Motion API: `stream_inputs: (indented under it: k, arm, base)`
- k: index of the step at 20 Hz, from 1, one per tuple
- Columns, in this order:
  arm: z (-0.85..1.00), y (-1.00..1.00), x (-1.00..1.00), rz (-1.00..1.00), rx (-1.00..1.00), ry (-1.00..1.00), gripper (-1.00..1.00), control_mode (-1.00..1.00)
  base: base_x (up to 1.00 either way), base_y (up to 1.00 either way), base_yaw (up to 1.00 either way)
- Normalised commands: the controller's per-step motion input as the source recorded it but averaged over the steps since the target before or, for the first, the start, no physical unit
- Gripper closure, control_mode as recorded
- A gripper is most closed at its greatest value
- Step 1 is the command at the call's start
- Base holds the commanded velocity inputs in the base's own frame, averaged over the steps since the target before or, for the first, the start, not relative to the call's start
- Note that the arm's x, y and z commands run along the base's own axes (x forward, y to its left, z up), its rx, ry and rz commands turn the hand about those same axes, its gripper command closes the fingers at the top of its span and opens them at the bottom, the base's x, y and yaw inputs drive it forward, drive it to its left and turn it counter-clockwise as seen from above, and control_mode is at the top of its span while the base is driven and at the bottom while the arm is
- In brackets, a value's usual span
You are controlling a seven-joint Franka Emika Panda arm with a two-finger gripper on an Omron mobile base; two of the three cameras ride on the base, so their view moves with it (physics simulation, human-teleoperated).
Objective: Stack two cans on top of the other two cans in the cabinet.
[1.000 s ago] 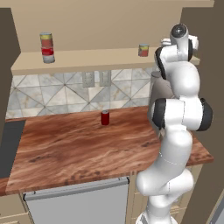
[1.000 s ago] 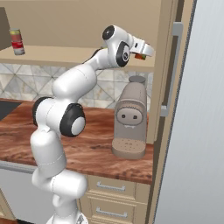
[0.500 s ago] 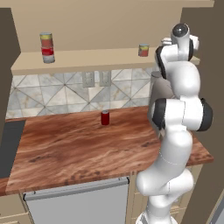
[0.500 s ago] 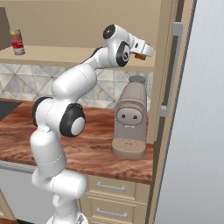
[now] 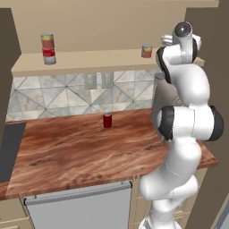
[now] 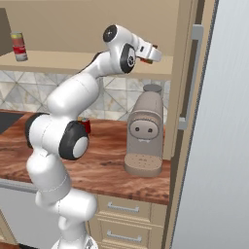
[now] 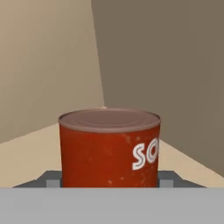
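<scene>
The arm reaches up to the cabinet [image 5: 107, 60] shelf's right end, its end effector [image 7: 109, 181] pinching the orange-red can [image 7: 109, 146] lifted just off the board there, with the coffee machine [image 6: 144, 131] on the surface [image 5: 80, 152] below.

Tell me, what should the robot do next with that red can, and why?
Probably carry the orange-red can over to another can. The gripper looks closed on it, with fingers at both sides, and the can appears to be raised off the shelf. It has to move toward another can for stacking.
</scene>
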Motion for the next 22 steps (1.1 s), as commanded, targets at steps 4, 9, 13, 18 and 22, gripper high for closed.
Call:
stream_inputs:
  k: [4,9,13,18,22]
  arm:
    - [0.1,0.32,-0.29,0.02,0.0,-0.2,1.0,-1.0]
    - [0.18,0.33,-0.23,0.09,0.0,-0.11,1.0,-1.0]
    - [0.31,0.31,-0.07,0.09,-0.03,-0.06,1.0,-1.0]
    - [0.24,0.28,-0.05,0.1,-0.08,-0.01,1.0,-1.0]
    - [0.07,0.36,-0.01,0.12,-0.07,0.0,1.0,-1.0]
  base:
    - [0.0,0.0,0.0]
    - [0.0,0.0,0.0]
    - [0.0,0.0,0.0]
    - [0.0,0.0,0.0]
    - [0.0,0.0,0.0]
